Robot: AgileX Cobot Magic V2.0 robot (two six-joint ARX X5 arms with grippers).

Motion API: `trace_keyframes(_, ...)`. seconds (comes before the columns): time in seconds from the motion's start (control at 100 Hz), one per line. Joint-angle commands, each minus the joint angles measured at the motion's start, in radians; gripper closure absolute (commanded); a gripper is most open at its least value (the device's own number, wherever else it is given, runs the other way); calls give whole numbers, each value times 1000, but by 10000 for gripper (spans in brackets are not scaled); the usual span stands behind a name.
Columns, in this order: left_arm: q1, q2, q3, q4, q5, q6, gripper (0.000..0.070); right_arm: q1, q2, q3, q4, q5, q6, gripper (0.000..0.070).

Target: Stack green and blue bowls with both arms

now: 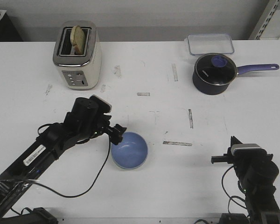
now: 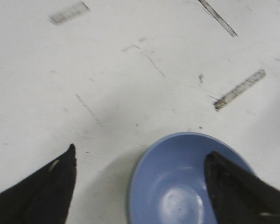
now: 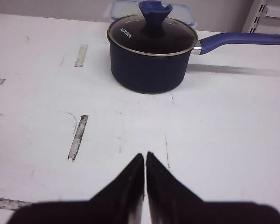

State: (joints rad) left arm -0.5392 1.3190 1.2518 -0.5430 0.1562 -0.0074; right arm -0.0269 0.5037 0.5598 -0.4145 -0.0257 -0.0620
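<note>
The periwinkle blue bowl [image 1: 129, 150] sits upright on the white table, front centre; it also shows in the left wrist view [image 2: 177, 186]. My left gripper [image 1: 117, 133] is open well above the table and the bowl. In the left wrist view the left gripper's fingertips show on either side of the rim: one against the bowl's inside, the other [image 2: 60, 172] against the bare table outside it. My right gripper [image 1: 215, 160] is shut and empty at the front right, and its tips [image 3: 145, 155] touch above the table. The mint green bowl shows in no view.
A cream toaster [image 1: 77, 55] with bread in it stands at the back left. A navy lidded saucepan [image 1: 213, 73] with a purple handle stands at the back right, ahead of the right gripper [image 3: 149, 51]. A clear lidded container [image 1: 210, 44] lies behind it.
</note>
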Motion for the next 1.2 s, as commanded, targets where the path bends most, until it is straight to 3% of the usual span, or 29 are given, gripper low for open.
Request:
trace_keyframes(0.0, 11, -20, 19, -11, -84, 55, 497, 2, 2, 0, 11, 0, 13, 700)
trace_keyframes(0.08, 46, -63, 18, -20, -132, 107, 700, 1, 2, 0, 11, 0, 13, 700)
trace_keyframes(0.31, 227, -196, -39, -12, -177, 130, 698, 1, 2, 0, 10, 0, 13, 700)
trace_keyframes(0.49, 406, -371, -237, 79, -170, 120, 698, 1, 1, 0, 10, 0, 13, 700)
trace_keyframes(0.77, 627, -711, -593, 285, 9, 66, 698, 1, 1, 0, 11, 0, 13, 700)
trace_keyframes(0.92, 668, -824, -711, 310, 16, 6, 699, 1, 1, 0, 12, 0, 13, 700)
trace_keyframes(1.19, 670, -846, -751, 332, 11, -5, 697, 1, 1, 1, 18, 0, 13, 700)
